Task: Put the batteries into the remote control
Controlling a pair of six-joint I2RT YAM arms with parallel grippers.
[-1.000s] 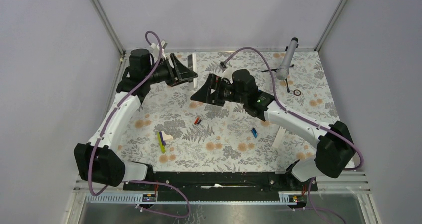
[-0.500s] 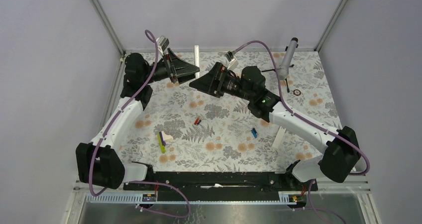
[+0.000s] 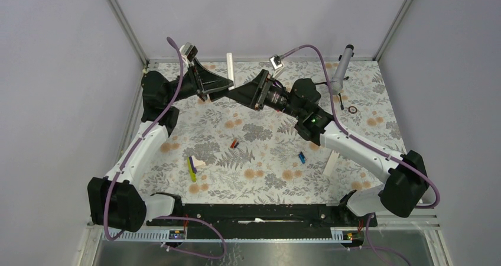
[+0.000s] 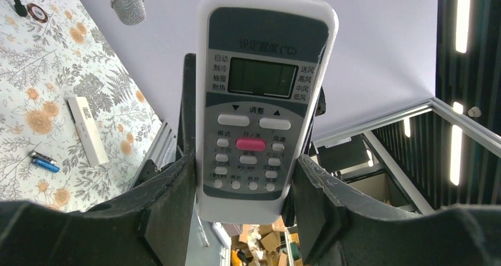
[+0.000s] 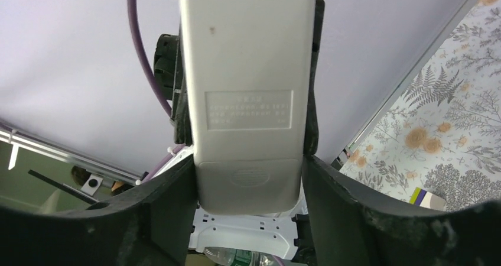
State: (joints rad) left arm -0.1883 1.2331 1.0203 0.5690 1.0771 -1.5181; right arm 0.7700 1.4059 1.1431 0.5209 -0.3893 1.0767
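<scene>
Handoff stage, by the looks of it. From the top camera, the remote control (image 3: pixel 230 68) stands on end in the air over the far side of the table (image 3: pixel 266 180). The left gripper (image 3: pixel 223 86) and right gripper (image 3: pixel 239 93) meet at its lower end. Both batteries lie on the table well apart from it: the red-and-black battery (image 3: pixel 234 143) near the middle, the blue battery (image 3: pixel 301 157) further right, near a white bar (image 3: pixel 331 162).

Left wrist cam: the button side faces the lens, and the left fingers (image 4: pixel 171 201) are clamped on both edges of the bottom half, so that arm definitely has it.

Right wrist cam: the plain back of the remote, battery cover (image 5: pixel 248 183) in place, right fingers (image 5: pixel 171 207) flush against both sides. Whether they're actually squeezing, can't tell.

The next move probably needs one firm grip while the other gripper slides that cover off, before any battery gets picked up.
</scene>
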